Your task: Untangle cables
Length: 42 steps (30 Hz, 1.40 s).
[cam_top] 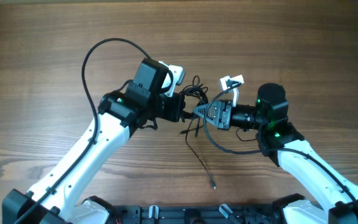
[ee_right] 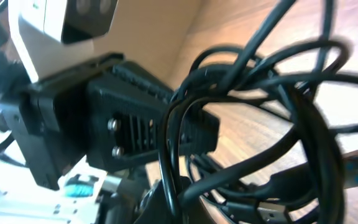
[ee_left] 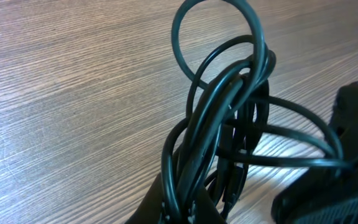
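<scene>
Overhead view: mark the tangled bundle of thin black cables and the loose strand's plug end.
Tangled bundle of thin black cables [cam_top: 197, 92], overhead view, upper loops.
Loose strand's plug end [cam_top: 214, 185], overhead view, its very tip.

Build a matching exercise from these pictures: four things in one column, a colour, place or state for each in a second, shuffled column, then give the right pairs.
Things
1. cable bundle
2. loose strand
3. table
4. left gripper

Descriptions
A. brown wood grain
B. shut on thin black wires
C. trails toward the robot's base, plug end lying free
D. tangled black loops, gripped from both sides

Pairs: 1-D, 2-C, 3-A, 4-B
</scene>
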Each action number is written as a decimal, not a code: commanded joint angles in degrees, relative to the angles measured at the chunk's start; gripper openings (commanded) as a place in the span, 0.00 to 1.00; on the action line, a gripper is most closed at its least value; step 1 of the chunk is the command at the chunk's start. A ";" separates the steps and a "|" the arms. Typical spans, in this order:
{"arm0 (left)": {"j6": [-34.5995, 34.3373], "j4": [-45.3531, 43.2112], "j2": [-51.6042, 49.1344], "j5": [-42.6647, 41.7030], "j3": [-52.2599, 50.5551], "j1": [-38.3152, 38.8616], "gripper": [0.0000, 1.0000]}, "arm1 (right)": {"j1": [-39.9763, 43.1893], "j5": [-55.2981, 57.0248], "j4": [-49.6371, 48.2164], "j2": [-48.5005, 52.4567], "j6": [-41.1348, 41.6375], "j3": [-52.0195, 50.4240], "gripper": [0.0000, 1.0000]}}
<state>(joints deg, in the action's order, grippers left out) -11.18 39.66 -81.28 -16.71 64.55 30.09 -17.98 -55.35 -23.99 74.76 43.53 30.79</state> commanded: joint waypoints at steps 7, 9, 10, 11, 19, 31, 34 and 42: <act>2.19 -4.02 -0.55 -5.22 -0.04 0.72 0.04 | 0.20 17.03 0.66 0.46 0.11 0.66 0.05; 2.16 -7.45 -0.55 -10.10 -0.04 0.72 0.04 | 0.20 17.05 1.99 0.76 -0.26 0.66 0.05; 2.16 -8.68 -0.55 -12.00 -0.04 0.72 0.04 | 0.20 17.05 2.25 1.01 -0.24 0.66 0.04; 1.97 -10.21 -0.57 -14.38 -0.07 0.81 0.04 | 0.20 17.05 2.21 1.44 -0.17 0.66 0.05; 1.99 -12.15 -1.03 -16.13 -0.04 2.97 0.04 | 0.20 18.34 4.09 1.77 -2.62 0.66 0.05; 10.99 -12.48 -2.95 -29.31 -0.07 3.37 0.04 | 0.20 17.57 0.59 1.79 -0.94 0.66 0.05; 10.99 -12.87 -2.95 -29.24 -0.07 3.34 0.04 | 0.20 18.21 0.87 1.79 -1.18 0.66 0.22; 10.45 -12.04 -2.95 -20.50 -0.04 -3.89 0.04 | 2.67 7.74 4.31 1.75 -1.01 0.66 0.85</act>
<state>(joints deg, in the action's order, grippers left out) -1.74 27.81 -84.07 -34.92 63.81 28.03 -15.64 -41.21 -20.56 75.94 42.33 30.70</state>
